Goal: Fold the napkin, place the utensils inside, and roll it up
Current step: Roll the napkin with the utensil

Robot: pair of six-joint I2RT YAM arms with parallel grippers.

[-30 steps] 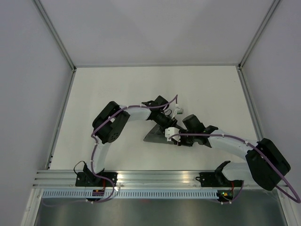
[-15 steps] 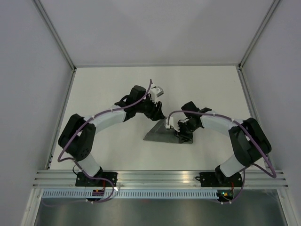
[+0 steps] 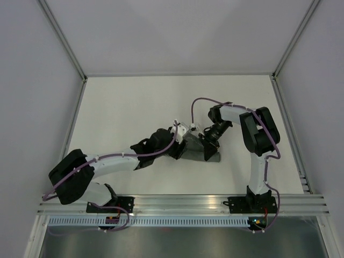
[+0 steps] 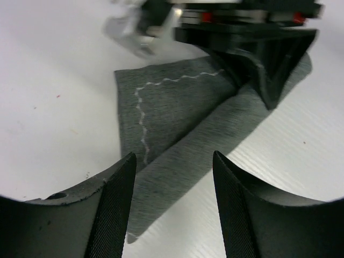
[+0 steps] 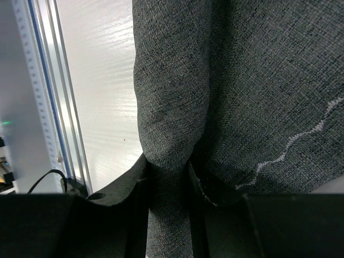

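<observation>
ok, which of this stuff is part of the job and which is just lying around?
Job: napkin; right gripper, jaws shut on a fold of it; left gripper, open over it. Fork not visible.
Not job: table; front rail.

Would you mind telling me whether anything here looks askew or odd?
The napkin lies in a lopsided, slanted fold, with a ridge bunched up in the right hand. No fork shows in any view; it may be hidden inside.

Dark grey woven cloth napkin [image 3: 210, 156], left end hidden under the left pincer [image 3: 181, 147] from above, cloth edges cut off in the right wrist view, right pincer [image 4: 250, 80] blurred in the left wrist view
</observation>
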